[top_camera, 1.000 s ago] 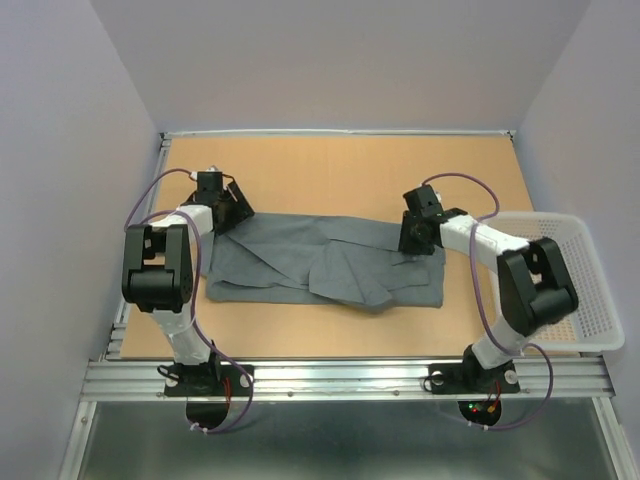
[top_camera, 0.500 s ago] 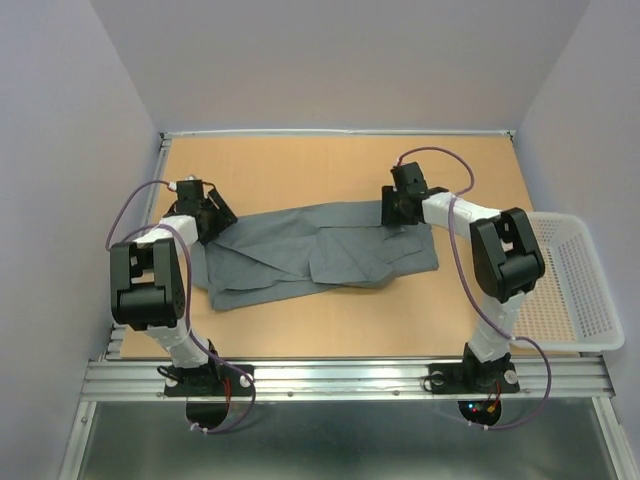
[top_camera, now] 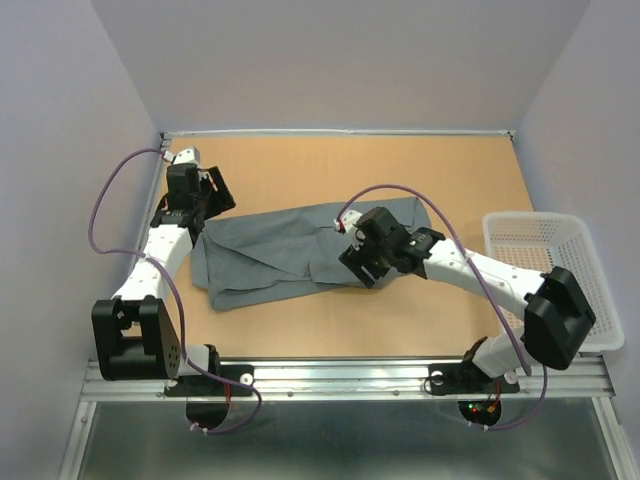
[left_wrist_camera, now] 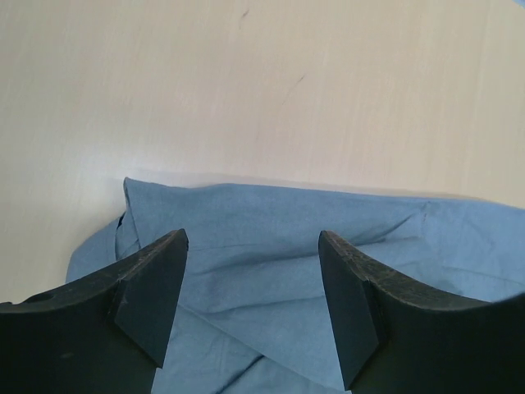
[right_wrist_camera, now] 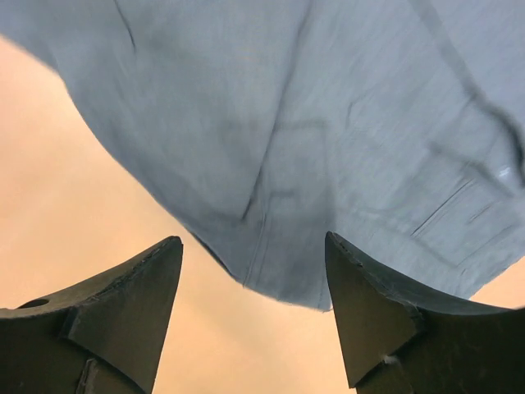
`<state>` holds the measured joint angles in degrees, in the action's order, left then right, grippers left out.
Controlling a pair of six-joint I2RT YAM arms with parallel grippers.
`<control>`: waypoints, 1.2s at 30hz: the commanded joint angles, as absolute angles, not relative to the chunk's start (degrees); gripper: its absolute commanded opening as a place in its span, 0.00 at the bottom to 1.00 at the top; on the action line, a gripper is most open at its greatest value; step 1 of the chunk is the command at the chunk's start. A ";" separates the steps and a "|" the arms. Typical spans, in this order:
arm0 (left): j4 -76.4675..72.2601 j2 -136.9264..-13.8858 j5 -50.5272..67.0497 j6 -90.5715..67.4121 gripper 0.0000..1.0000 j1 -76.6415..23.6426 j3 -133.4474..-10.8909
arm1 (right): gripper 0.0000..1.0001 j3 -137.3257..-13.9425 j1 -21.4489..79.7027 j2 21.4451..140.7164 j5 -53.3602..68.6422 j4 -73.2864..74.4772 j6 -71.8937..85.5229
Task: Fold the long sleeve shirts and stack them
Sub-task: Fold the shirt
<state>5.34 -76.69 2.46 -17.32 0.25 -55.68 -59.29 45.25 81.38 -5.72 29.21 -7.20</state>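
Right end effector (right_wrist_camera: 253,240) spread over shirt (right_wrist_camera: 328,123) — left end effector (left_wrist_camera: 252,234) likewise.

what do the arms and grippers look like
The left arm and right arm have white links, black joint housings and a looping purple cable. The left gripper and right gripper each have two dark, matte, wedge-shaped fingers.

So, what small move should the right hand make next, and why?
Probably lower the right hand onto the near edge of the shirt and close. Both it and the left hand are open and empty, and the shirt lies as a long rumpled band, not yet compact.
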 commanded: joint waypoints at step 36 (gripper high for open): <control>7.21 -79.27 -3.25 -10.63 0.77 -7.64 -57.30 | 0.01 -80.50 51.24 88.51 9.30 62.39 -13.62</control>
<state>8.60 -76.77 -1.63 -12.27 -6.26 -55.20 -74.98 50.70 91.68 0.25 53.34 -14.24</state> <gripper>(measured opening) 0.768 0.038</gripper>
